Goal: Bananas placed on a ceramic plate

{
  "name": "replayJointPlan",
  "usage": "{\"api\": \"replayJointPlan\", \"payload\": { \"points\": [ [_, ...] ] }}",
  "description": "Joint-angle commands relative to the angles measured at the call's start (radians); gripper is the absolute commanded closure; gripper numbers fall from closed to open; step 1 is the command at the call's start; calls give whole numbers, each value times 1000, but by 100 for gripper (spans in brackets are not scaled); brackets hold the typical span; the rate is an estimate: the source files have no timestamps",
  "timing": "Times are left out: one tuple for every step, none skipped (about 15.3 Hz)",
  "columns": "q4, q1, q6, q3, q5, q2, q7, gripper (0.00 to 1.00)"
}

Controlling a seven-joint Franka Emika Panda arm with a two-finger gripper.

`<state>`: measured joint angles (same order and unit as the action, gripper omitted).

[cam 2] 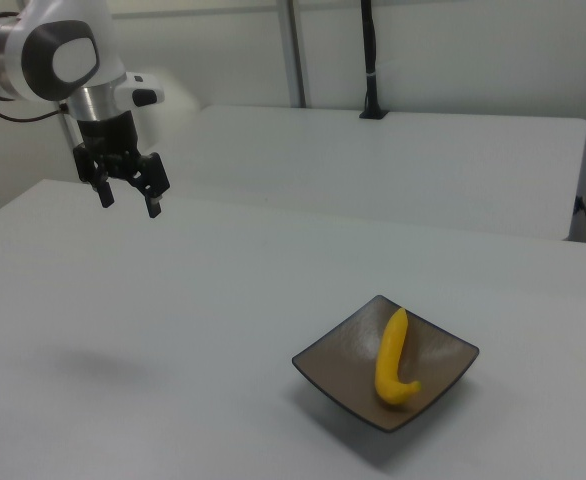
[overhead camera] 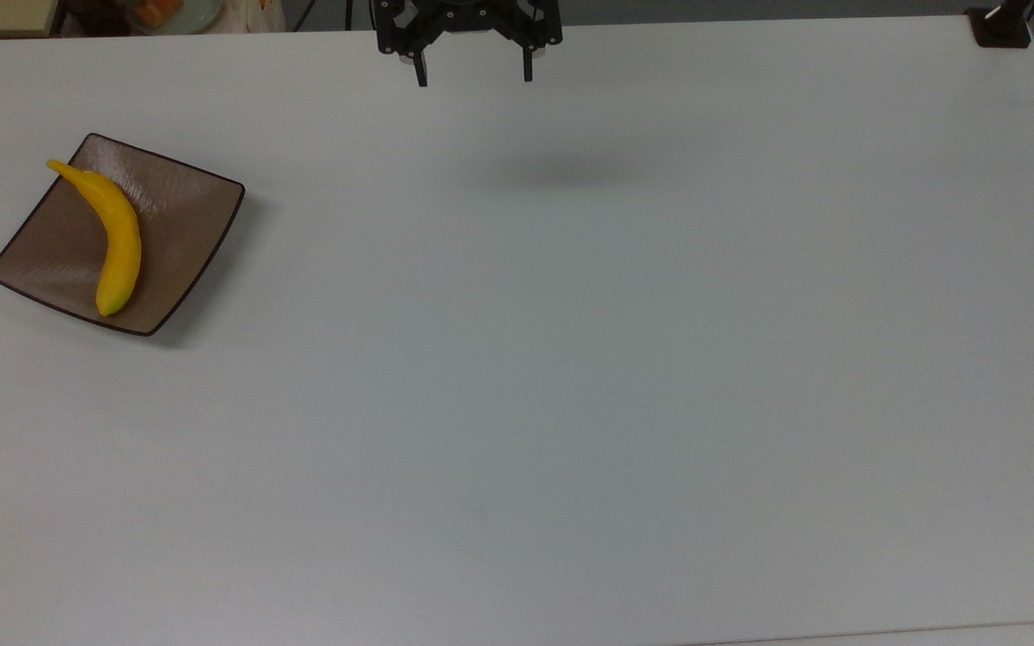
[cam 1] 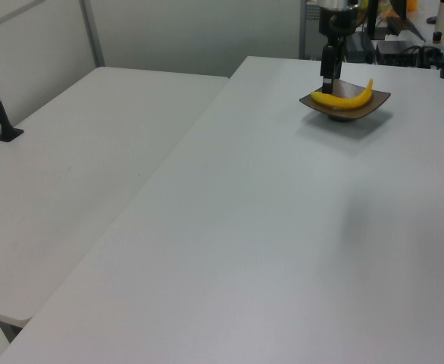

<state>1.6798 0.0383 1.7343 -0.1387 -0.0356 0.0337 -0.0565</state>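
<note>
Bananas [overhead camera: 116, 235], here one single yellow fruit, are laid diagonally across the ceramic plate [overhead camera: 185, 224], near the top view's left edge of the white table [overhead camera: 571, 359]; the fruit rests on the plate with its stem end past the rim, so the placing can be judged as finished. Because nothing more needs to be carried, the gripper [overhead camera: 472, 72] is held empty, with its two fingers spread wide. It is raised high above the table, well apart from the plate, and the fingers are pointed downward under the white arm [cam 2: 58, 60].
</note>
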Motion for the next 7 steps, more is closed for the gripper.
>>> {"api": "replayJointPlan", "payload": {
  "points": [
    [21,6,2,8,-12,-15,-22,0],
    [21,5,2,13,-12,-12,-19,0],
    [24,5,1,14,-3,-11,-10,0],
    [24,3,-2,17,0,-11,-6,0],
    [24,2,-2,19,9,-12,-5,0],
    [24,-3,-2,21,10,-15,-6,0],
    [24,-2,-2,21,17,-17,-12,0]
  ]
}}
